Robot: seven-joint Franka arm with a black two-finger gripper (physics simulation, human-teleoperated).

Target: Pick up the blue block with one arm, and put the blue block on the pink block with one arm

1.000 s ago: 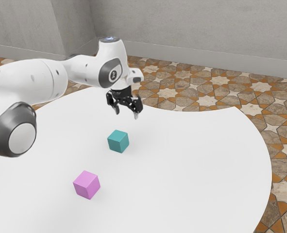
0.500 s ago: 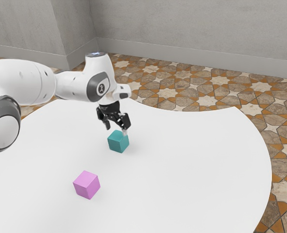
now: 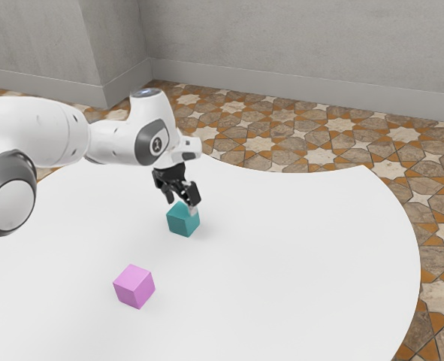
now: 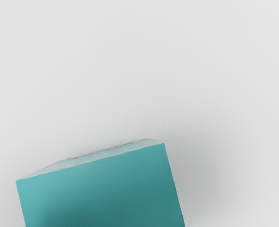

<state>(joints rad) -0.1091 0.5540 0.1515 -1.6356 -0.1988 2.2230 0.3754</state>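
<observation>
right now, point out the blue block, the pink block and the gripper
blue block (image 3: 176, 222), exterior view, near side face
pink block (image 3: 135, 276), exterior view, top face
gripper (image 3: 182, 206), exterior view, midway between its fingertips

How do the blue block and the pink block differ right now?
Colour: the blue block is teal-blue, the pink block pink. Place: the blue block lies farther back on the table, the pink block nearer the camera. State: the gripper is down at the blue block's top; the pink block lies apart from it. Both are similar-sized cubes resting flat.
</observation>
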